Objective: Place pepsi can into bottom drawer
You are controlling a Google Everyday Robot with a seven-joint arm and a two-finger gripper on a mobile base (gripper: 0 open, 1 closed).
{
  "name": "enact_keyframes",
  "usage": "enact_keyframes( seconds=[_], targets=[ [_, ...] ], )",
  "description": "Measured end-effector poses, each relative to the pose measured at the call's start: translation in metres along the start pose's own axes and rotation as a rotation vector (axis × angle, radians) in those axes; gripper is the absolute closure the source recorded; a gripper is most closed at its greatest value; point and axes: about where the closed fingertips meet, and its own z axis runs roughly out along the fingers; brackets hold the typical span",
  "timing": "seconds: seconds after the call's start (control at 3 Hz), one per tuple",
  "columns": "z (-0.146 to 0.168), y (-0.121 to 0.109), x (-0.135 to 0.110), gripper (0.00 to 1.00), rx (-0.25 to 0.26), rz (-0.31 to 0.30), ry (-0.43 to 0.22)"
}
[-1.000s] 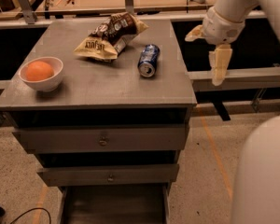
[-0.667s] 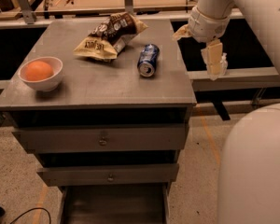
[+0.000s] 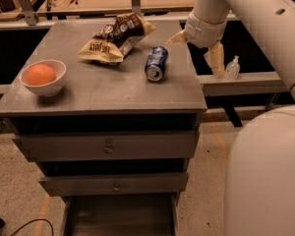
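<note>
The pepsi can (image 3: 156, 63) lies on its side on the grey cabinet top (image 3: 113, 90), right of centre, silver top facing the front. My gripper (image 3: 197, 49) hangs at the cabinet's right edge, just right of the can and slightly above it. It is open and empty, with one finger (image 3: 176, 38) near the can's far end and the other finger (image 3: 217, 59) out past the edge. The bottom drawer (image 3: 73, 215) is pulled open at the cabinet's foot, showing its dark floor. It holds nothing that I can see.
A brown-and-yellow snack bag (image 3: 116, 37) lies behind and left of the can. A white bowl (image 3: 43, 84) holding an orange (image 3: 41, 74) sits at the top's left. Two shut drawers with knobs (image 3: 108, 146) lie above the open one. A small clear bottle (image 3: 232, 68) stands on the right ledge.
My gripper has moved left and closer to the can, from beyond the cabinet's right side to its right edge. The can, bag and bowl have not moved.
</note>
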Motion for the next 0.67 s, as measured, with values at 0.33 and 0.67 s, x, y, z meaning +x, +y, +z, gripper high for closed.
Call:
enact_keyframes(
  seconds=[0.33,0.67],
  targets=[
    [0.003,-0.008,0.003,0.00,0.025,-0.001,0.011],
    [-0.005,-0.040,-0.015,0.00,0.061,-0.149,0.034]
  ],
)
